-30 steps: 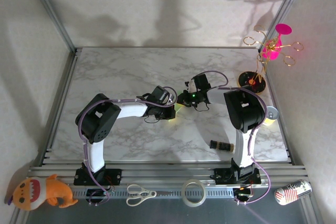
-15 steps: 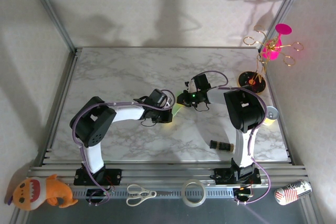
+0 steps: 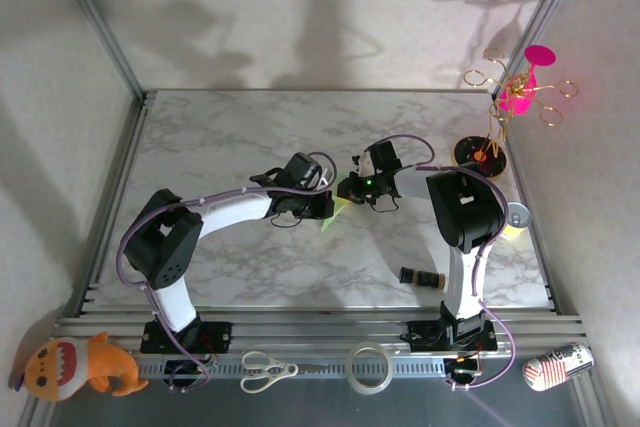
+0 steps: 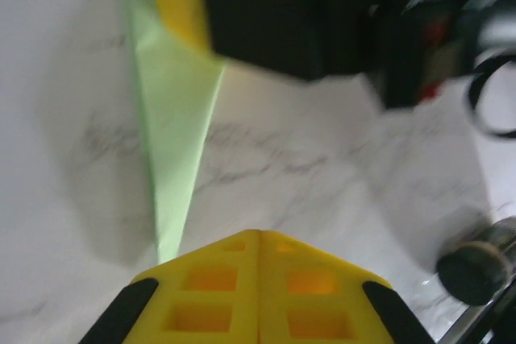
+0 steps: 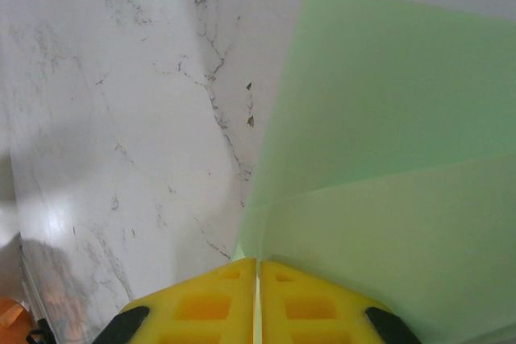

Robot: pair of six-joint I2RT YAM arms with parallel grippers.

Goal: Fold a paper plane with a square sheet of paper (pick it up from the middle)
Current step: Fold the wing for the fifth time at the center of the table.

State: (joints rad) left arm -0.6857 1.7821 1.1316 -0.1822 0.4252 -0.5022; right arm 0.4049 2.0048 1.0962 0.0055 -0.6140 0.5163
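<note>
1. A white marble table (image 3: pixel 230 137) with grey veins stands inside a metal frame (image 3: pixel 95 22), with pale walls behind it that carry soft shadows.
2. The light green paper (image 5: pixel 387 118) lies at the middle of the table, folded over on itself, with one layer lying across another.
3. Nearer than the paper and to its right lies a small dark cylinder (image 3: pixel 422 277).
4. Well to the right of the paper and farther back, a pink ornament (image 3: pixel 522 85) rises on gold wire.
5. On the rail well nearer than the paper lie scissors (image 3: pixel 268 370) and a tape roll (image 3: pixel 368 367). An orange plush toy (image 3: pixel 85 365) sits far to the paper's left and a can (image 3: pixel 557 365) far to its right.
6. The right gripper (image 5: pixel 258 267) is at the paper's edge, its yellow fingers slightly open.
7. The left gripper (image 4: pixel 258 239) has its fingers pressed together just beside the paper's narrow tip. I cannot tell whether it grips the paper.
8. Since half a second ago, the left arm's elbow has swung farther left of the paper, and a longer green sliver of the paper shows. The right arm has not moved.
</note>
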